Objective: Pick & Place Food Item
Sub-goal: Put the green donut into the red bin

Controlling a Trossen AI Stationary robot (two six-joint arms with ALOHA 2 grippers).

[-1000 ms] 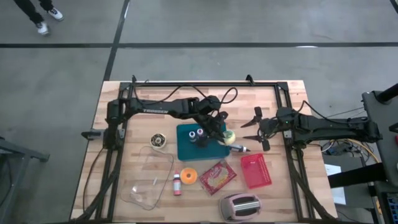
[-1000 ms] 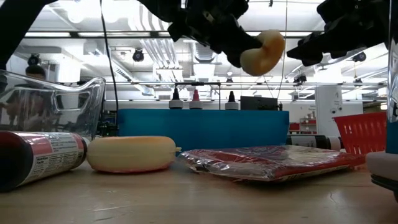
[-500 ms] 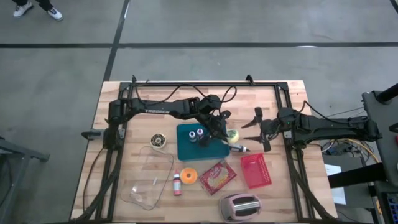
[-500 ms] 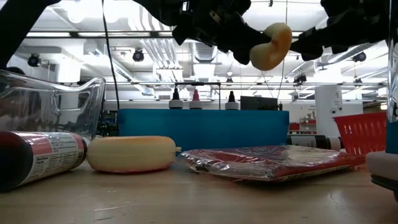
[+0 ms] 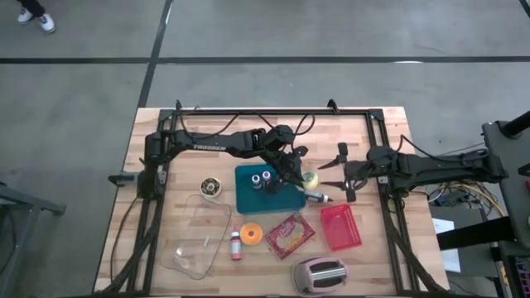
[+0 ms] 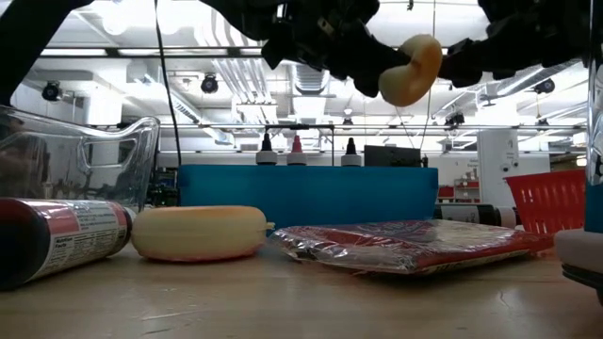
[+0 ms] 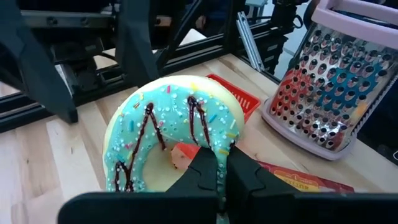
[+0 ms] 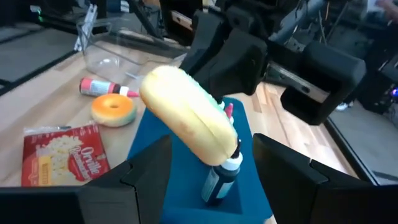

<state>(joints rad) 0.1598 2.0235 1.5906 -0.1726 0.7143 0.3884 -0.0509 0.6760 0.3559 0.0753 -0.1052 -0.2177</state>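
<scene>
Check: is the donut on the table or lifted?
Lifted. The low view shows the donut well above the tabletop, held by the left gripper, jaws shut on it.

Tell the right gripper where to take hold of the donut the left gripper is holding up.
The left gripper pinches the donut through its hole on one side of the ring. The right gripper, open, faces its plain underside. It should probably close across the free part of the ring, away from the left fingers, since that edge is exposed and thin enough to straddle.

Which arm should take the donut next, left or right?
Right. The left gripper holds the donut aloft, and the open right gripper sits facing it with the fingers either side.
</scene>
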